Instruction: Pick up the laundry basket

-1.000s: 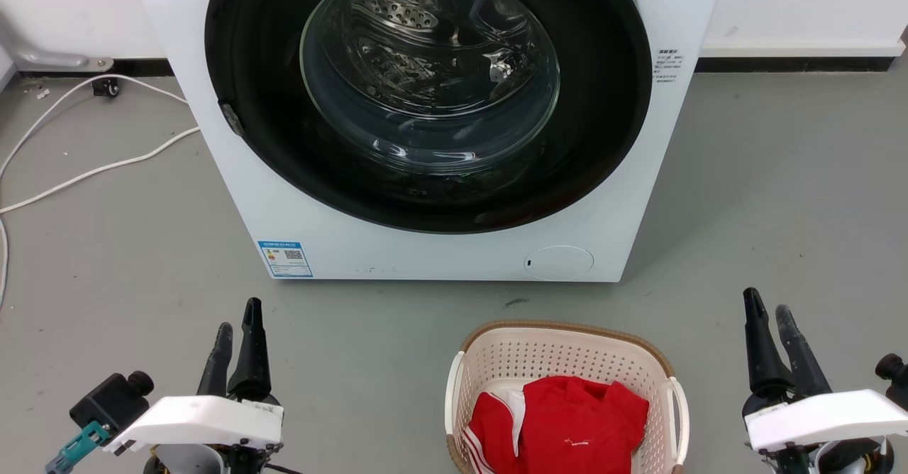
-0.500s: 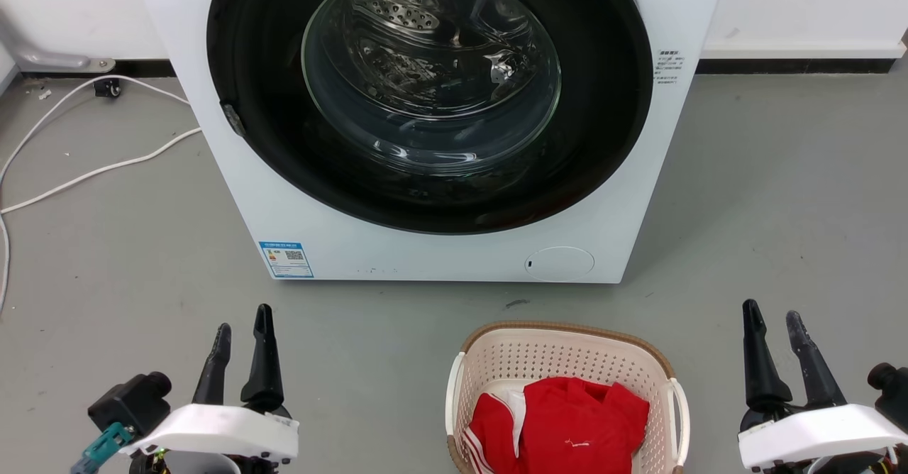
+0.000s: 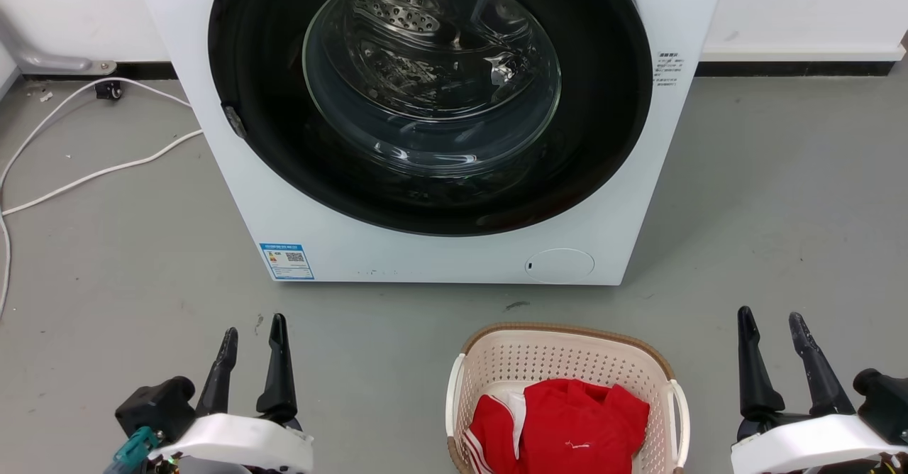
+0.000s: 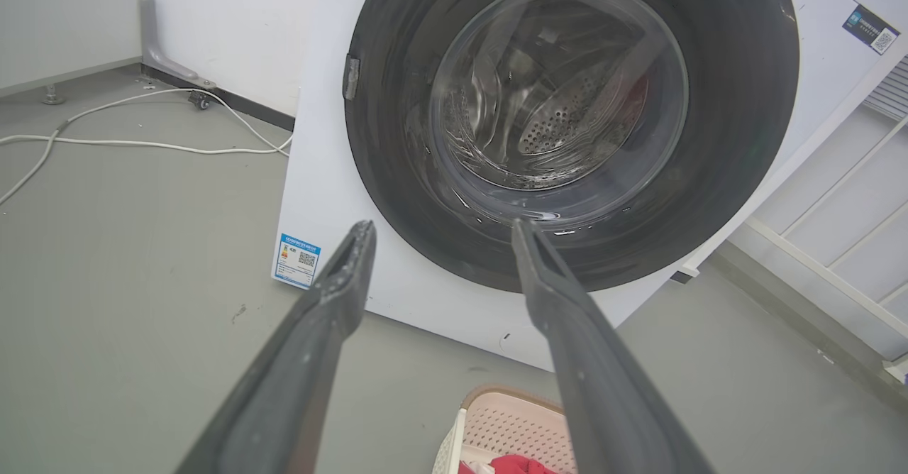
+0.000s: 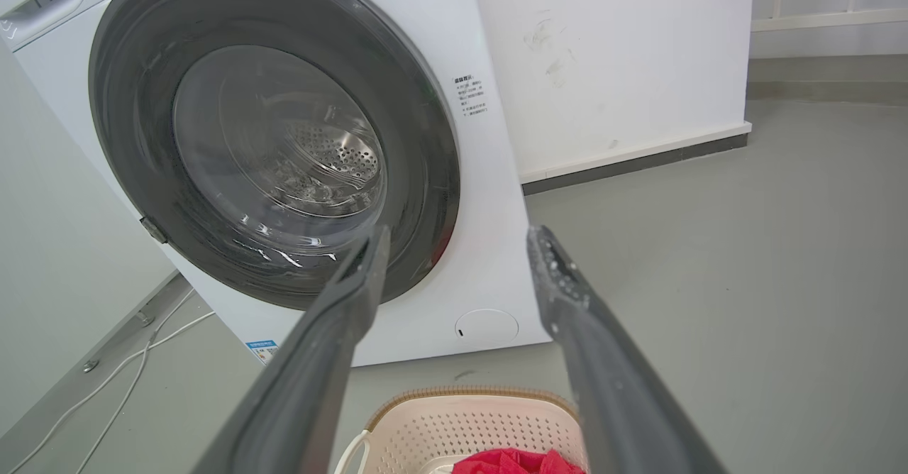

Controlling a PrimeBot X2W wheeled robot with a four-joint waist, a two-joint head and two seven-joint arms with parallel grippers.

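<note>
The laundry basket (image 3: 567,357) is cream-white and perforated, with a brown woven rim and white side handles. It stands on the floor at the bottom centre of the head view, holding a red garment (image 3: 567,424). My left gripper (image 3: 253,323) is open well to the basket's left, and my right gripper (image 3: 771,316) is open to its right; both are apart from it with nothing between their fingers. The basket's far rim peeks in below my left gripper (image 4: 440,227) as the basket (image 4: 511,424), and below my right gripper (image 5: 457,233) as the basket (image 5: 468,424).
A white front-loading washing machine (image 3: 440,257) with a dark round door stands right behind the basket. White cables (image 3: 92,169) trail over the grey floor at the left. A white wall with a dark skirting runs behind.
Both grippers have sunk lower in the head view and have turned a little, their fingers still wide open. The left one shifted slightly right. The basket has stayed put.
</note>
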